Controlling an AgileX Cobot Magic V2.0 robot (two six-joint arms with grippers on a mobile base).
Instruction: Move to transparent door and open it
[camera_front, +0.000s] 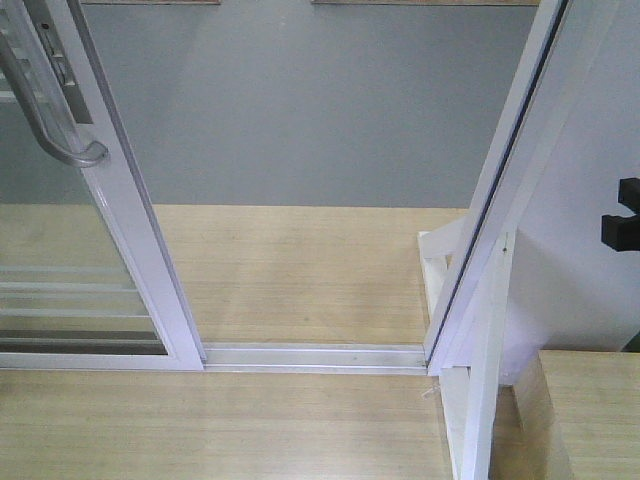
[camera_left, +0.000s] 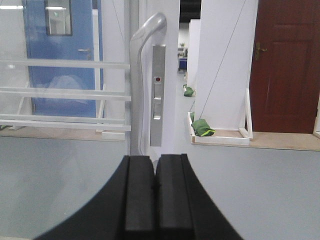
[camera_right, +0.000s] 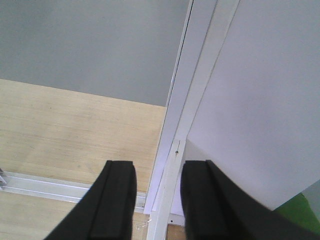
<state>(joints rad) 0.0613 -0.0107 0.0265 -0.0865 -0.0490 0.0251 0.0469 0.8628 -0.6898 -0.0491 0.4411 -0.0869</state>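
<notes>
Transparent door stands at left, slid aside; doorway gap open over floor track. Front and left wrist views show lock plate beside curved handle. Left gripper jaws together, empty. Right gripper jaws apart, empty. No legible writing.

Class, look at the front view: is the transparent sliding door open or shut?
Open. The transparent door sits at the left, leaving a wide gap to the white frame post, with the bare floor track exposed between them.
</notes>
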